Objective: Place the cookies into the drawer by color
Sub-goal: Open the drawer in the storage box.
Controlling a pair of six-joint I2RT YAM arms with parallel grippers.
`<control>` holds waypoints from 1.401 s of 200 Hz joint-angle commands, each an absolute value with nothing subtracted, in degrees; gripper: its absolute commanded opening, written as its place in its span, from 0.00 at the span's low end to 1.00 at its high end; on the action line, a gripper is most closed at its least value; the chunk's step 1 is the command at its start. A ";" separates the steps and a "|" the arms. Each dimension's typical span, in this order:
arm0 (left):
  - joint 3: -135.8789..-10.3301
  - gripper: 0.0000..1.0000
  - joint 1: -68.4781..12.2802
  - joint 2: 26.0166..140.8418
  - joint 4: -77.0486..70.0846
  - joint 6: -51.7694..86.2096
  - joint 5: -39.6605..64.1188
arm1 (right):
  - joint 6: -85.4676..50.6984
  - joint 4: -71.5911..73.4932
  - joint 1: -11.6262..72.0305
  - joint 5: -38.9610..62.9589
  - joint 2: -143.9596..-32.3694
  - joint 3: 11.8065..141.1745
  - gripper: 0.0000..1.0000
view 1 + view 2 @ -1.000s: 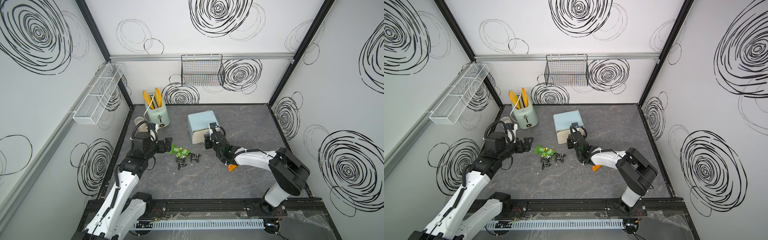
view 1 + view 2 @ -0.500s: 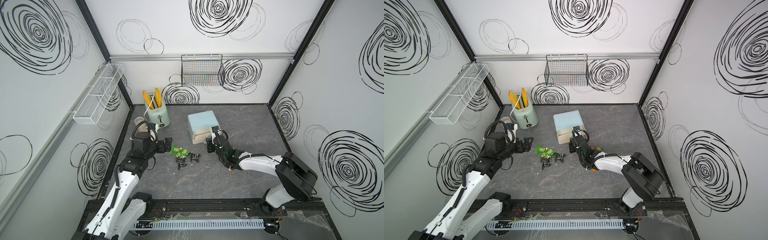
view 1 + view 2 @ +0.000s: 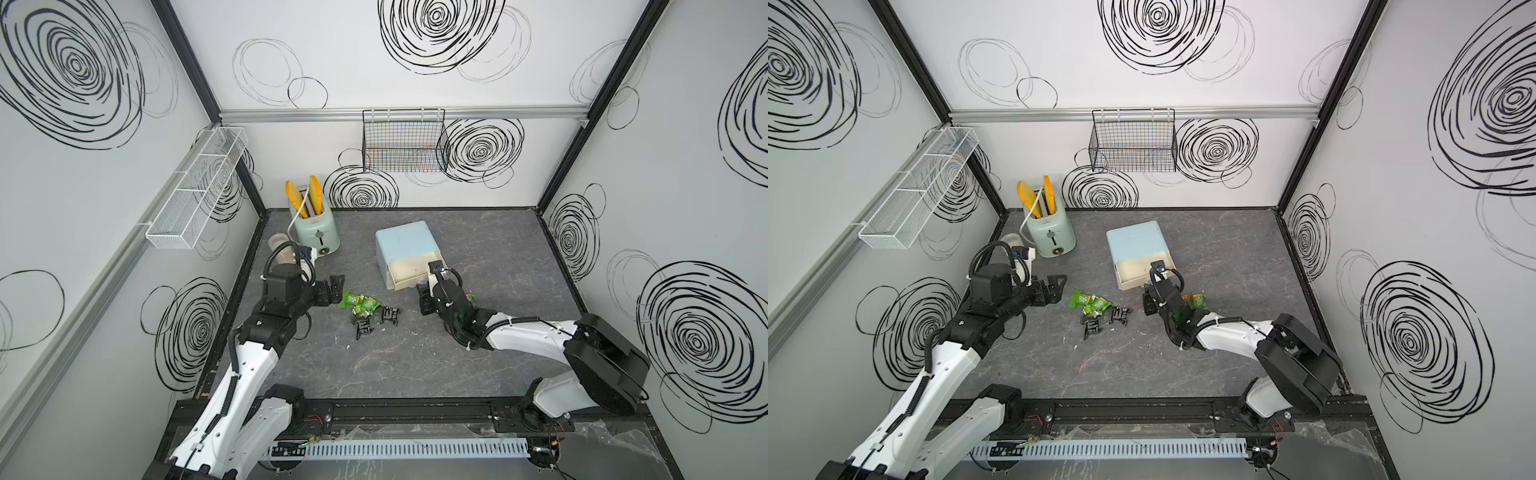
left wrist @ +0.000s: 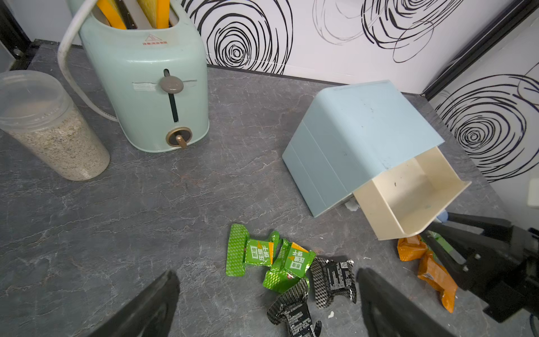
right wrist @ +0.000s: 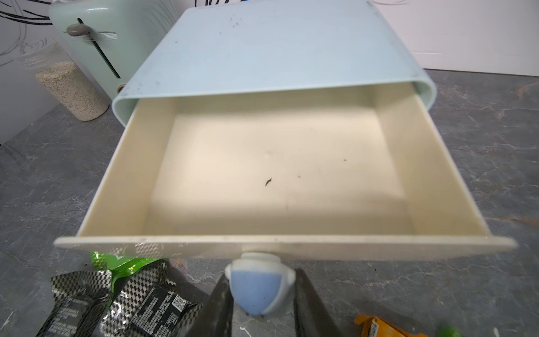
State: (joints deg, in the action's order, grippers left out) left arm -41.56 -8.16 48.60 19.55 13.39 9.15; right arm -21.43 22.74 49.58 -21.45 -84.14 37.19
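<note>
top views / chest (image 3: 405,243): pale blue, front facing the arms. Its top drawer (image 3: 409,276) is pulled out.
top views / right gripper (image 3: 423,286): at the chest front, narrow, set on the drawer's knob. Judged to be the pull grip.
top views / left gripper (image 3: 1054,286): wide and empty, off the chest's front corner, aimed at the cookies. Likely staged for a pick.
top views / cookies: green cookies (image 3: 356,301) and black cookies (image 3: 382,318) are heaped in front of the chest, touching each other but clear of it.
left wrist / left gripper: fingers (image 4: 151,303) spread with nothing between them. The heap lies just ahead.
left wrist / orange cookie (image 4: 431,270): on the table (image 4: 145,204) under the drawer's front lip, beside the right gripper.
right wrist / knob (image 5: 258,289): pinched between both dark fingers.
right wrist / drawer inside: bare, no cookie in it. Sorting judged not begun.
right wrist / reason: the open drawer gives a drop spot for one colour.
</note>
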 commanded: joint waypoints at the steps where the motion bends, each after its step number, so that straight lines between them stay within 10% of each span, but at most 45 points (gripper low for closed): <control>1: -40.96 0.99 -7.56 48.61 17.51 13.31 9.61 | -22.41 20.75 50.23 -23.11 -82.38 36.14 0.35; 56: -40.96 0.99 -7.56 48.76 17.49 13.32 9.75 | -21.40 20.08 50.27 -23.92 -82.44 37.16 0.38; 162: -40.02 0.98 -7.73 49.22 17.61 17.85 8.80 | -21.40 17.82 50.26 -24.18 -78.02 35.36 0.76; 280: -34.01 0.97 -16.33 61.26 8.18 29.33 -1.73 | -22.90 8.13 46.97 -23.49 -53.64 23.86 0.85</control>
State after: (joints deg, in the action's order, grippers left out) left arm -34.28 -14.79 57.39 12.49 28.53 2.63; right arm -21.52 11.92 48.82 -24.36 -58.15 25.71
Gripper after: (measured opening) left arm 0.980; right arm 0.843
